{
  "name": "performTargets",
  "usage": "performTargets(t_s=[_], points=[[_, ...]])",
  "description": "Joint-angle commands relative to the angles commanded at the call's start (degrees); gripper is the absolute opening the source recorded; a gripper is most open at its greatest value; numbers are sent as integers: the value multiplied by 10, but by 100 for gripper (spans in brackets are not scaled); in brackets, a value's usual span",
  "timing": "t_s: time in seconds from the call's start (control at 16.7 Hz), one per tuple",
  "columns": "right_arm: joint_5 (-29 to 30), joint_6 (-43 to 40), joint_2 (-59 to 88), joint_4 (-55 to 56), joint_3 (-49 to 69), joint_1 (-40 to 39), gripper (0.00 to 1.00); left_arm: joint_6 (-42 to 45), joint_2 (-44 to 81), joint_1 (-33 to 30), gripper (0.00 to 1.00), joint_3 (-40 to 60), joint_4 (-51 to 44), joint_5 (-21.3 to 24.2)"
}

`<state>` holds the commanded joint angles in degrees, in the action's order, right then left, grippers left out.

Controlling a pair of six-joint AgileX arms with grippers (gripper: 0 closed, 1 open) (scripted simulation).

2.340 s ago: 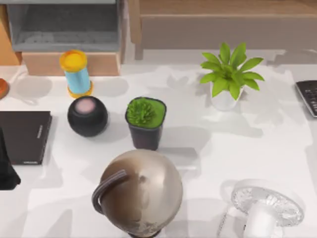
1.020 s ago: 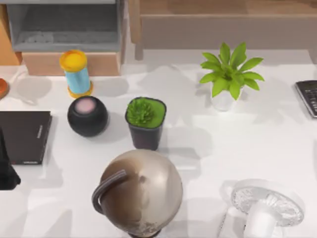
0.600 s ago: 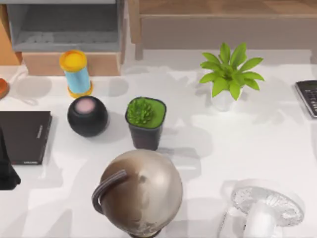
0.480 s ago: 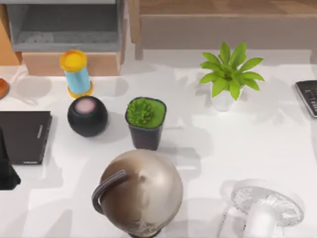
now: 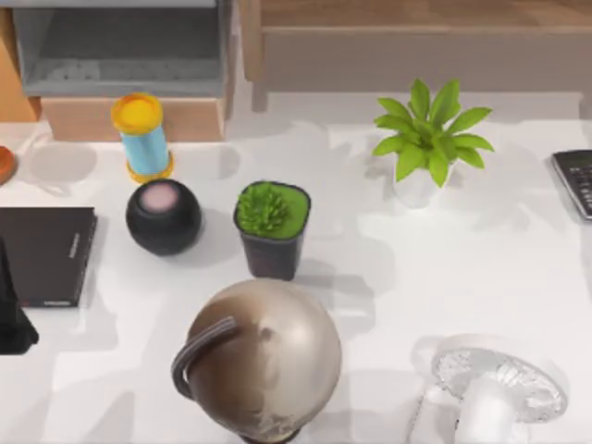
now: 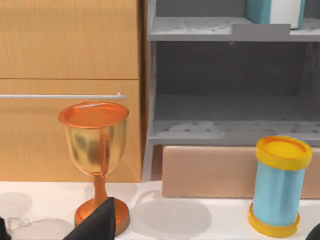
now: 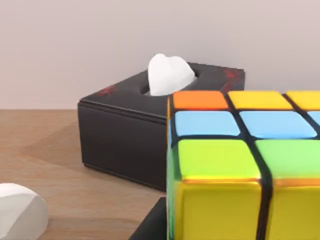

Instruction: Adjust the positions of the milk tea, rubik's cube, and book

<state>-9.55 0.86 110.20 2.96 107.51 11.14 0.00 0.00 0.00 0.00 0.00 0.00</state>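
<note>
White table (image 5: 444, 277): milk tea (image 5: 141, 136) upright; rubik's cube (image 7: 245, 170) fronts right wrist camera.

Of your robot's body you see only a few dark parts. In the top view, the left arm (image 5: 11, 314) is a plain matte black block at the left edge, with straight sides and one slanted lower corner. In the left wrist view, a part of the left gripper (image 6: 98, 223) is a black wedge with a pointed tip and smooth, flat faces. In the right wrist view, the right gripper (image 7: 151, 226) shows a similar black slanted piece with a dull surface.
</note>
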Motion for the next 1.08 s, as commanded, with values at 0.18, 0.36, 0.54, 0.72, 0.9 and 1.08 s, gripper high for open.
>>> performTargets(t_s=[0.18, 0.36, 0.54, 0.72, 0.9, 1.08], points=[[0, 0, 0, 0, 0, 0, 53, 0, 0, 0, 100, 0, 0, 0], [0, 0, 0, 0, 0, 0, 75, 0, 0, 0, 100, 0, 0, 0], [0, 0, 0, 0, 0, 0, 98, 0, 0, 0, 100, 0, 0, 0], [0, 0, 0, 0, 0, 0, 100, 0, 0, 0, 100, 0, 0, 0], [0, 0, 0, 0, 0, 0, 100, 0, 0, 0, 100, 0, 0, 0], [0, 0, -1, 0, 0, 1, 100, 0, 0, 0, 100, 0, 0, 0]])
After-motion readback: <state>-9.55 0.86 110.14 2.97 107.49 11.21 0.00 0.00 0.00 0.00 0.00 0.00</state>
